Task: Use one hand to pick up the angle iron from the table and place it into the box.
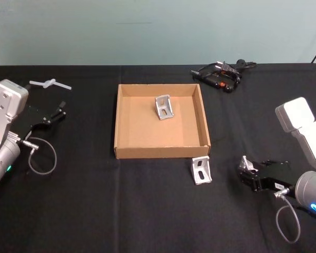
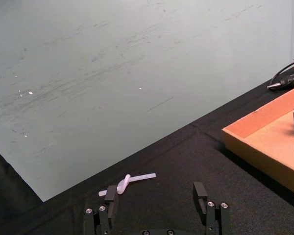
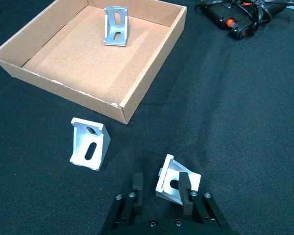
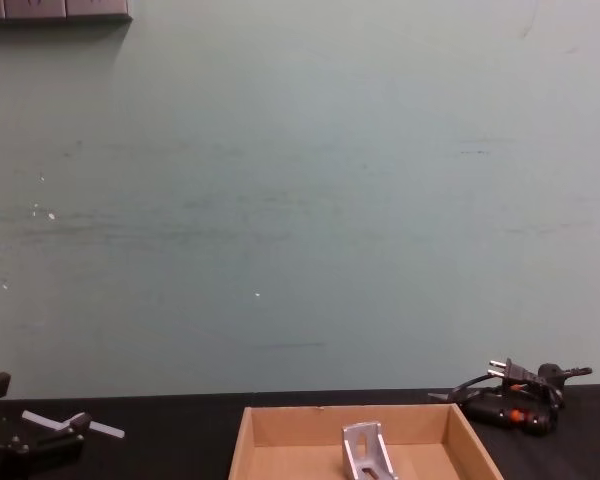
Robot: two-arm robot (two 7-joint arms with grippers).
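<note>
Two released tools: right tool straddles angle iron (left tool parked far left).

One angle iron stands in the tan box, another angle iron just outside it.

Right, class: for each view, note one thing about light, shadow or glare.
Head view: soft, even light; no glare on the box or table. Right wrist view: the bracket beside the box shines pale. Left wrist view: bright specks on the wall. Chest view: evenly lit wall, no glare.
</note>
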